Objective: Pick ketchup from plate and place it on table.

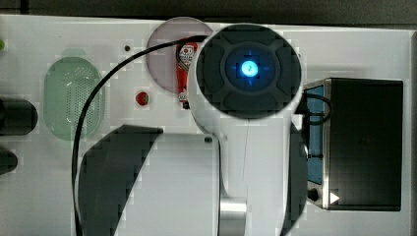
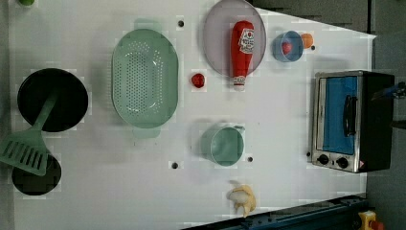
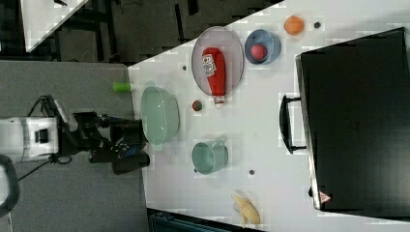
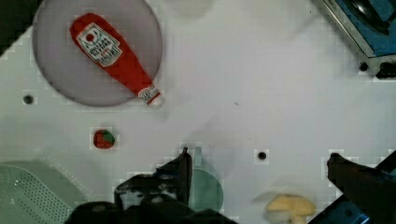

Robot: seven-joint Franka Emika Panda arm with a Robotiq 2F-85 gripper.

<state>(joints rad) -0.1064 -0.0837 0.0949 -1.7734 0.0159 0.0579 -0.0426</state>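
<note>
The ketchup (image 2: pixel 242 50) is seen lying flat on the plate (image 2: pixel 218 40), its wide base toward the plate's middle and its capped neck pointing out over the rim — in the left view the cap reaches just past the plate's lower edge, onto the table (image 2: pixel 277 124). The label is turned upward. In the wrist view the same bottle (image 4: pixel 114 58) is shown set diagonally across the plate (image 4: pixel 60 70), with the cap end over the rim.

The gripper (image 4: pixel 257 163) is held well apart from the bottle, and its two dark fingers are spread wide with nothing between them. In the right view the gripper (image 3: pixel 130 147) is seen out beyond the table's edge, at the right view's left, beside the green basket (image 3: pixel 159 115).

A small red ball-like thing (image 2: pixel 198 80) lies on the table between the plate and the basket, close to the bottle's cap but apart from it. A green cup (image 2: pixel 226 145) stands nearer the table's middle, and a peeled banana (image 2: pixel 243 198) lies by the dark edge. A blue dish (image 2: pixel 287 46) with a red thing in it sits just beside the plate, and a toaster oven (image 2: pixel 347 120) stands at the left view's right.
</note>
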